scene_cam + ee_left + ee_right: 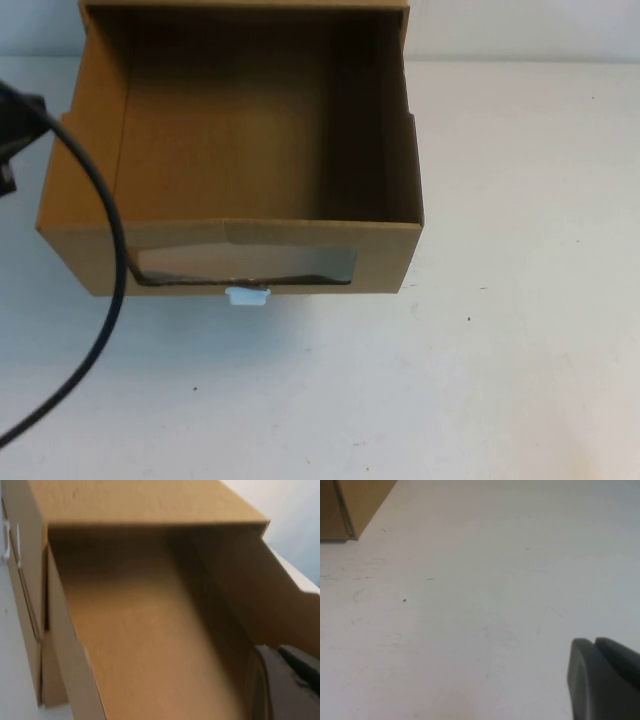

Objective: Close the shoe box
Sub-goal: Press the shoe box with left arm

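The brown cardboard drawer-style shoe box (pixel 240 160) is standing open on the white table (pixel 520 330).

The drawer is sticking out toward the near side of the table, and its inside is showing only bare cardboard. Its front panel is facing the near edge, with the clear rectangular window (pixel 250 265) in it and the small white oval pull tab (pixel 247 295) just below the window. A black cable (pixel 100 300) is curving across the left corner of the box, from the far left down to the near left. The left gripper (pixel 290 685) is showing only as a dark part at the edge of the left wrist view, close beside the drawer wall; whether its fingers are spread or pressed together cannot be told. The right gripper (pixel 605 680) is hanging over bare table, well apart from the box corner, and its dark fingers seem to be pressed together, pinching nothing.
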`<action>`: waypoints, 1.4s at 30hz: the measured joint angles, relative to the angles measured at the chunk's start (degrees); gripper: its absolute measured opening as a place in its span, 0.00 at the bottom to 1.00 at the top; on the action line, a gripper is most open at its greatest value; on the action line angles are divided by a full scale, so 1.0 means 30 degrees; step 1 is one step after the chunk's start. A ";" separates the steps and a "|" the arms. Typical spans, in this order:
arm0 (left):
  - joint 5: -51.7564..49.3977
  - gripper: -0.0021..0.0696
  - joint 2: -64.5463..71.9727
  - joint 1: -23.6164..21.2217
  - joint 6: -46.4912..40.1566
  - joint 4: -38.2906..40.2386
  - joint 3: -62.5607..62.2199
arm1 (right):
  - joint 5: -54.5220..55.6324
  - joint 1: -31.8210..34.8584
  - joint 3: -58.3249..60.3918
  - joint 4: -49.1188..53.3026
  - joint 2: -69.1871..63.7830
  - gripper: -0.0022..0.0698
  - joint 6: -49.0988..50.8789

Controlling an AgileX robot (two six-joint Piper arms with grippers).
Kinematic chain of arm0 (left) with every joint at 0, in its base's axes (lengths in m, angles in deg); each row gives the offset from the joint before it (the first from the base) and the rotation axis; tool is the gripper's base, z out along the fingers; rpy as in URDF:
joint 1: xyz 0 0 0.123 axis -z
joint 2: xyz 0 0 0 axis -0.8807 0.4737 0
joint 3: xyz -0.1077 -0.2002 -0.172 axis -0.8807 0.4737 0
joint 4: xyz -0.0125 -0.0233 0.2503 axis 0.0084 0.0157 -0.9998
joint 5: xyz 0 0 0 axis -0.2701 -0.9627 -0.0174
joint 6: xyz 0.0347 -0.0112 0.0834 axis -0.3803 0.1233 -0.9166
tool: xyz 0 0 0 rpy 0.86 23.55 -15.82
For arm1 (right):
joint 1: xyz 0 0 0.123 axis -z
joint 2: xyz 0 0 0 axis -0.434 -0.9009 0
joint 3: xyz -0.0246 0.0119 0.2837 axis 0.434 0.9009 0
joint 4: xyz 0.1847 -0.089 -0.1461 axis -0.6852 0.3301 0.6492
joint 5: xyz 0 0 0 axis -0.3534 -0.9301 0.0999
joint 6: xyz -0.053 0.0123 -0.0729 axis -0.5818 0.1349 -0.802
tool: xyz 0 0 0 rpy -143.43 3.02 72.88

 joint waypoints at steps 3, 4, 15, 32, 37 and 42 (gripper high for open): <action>-0.0166 0.02 0.1110 0.0000 -0.0863 0.0279 -0.1356 | 0.0000 0.0000 0.0000 0.0000 0.0000 0.01 0.0000; -0.0207 0.02 0.1408 0.0000 -0.1028 0.0370 -0.1738 | 0.0000 0.0000 0.0000 0.0000 0.0000 0.01 0.0000; -0.0921 0.02 0.7668 0.0000 -0.2723 0.1217 -0.7584 | 0.0000 0.0000 0.0000 0.0000 0.0000 0.01 0.0000; -0.1889 0.02 1.7499 0.2307 -0.3899 0.2619 -1.6987 | 0.0000 0.0000 0.0000 0.0000 0.0000 0.01 0.0000; -0.1889 0.02 1.9379 0.2783 -0.3899 0.2521 -1.7961 | 0.0000 0.0000 0.0000 0.0000 0.0033 0.01 0.0000; -0.1393 0.02 2.0313 0.2898 -0.4367 0.2547 -1.8160 | 0.0000 0.0000 0.0000 0.0000 0.0033 0.01 0.0000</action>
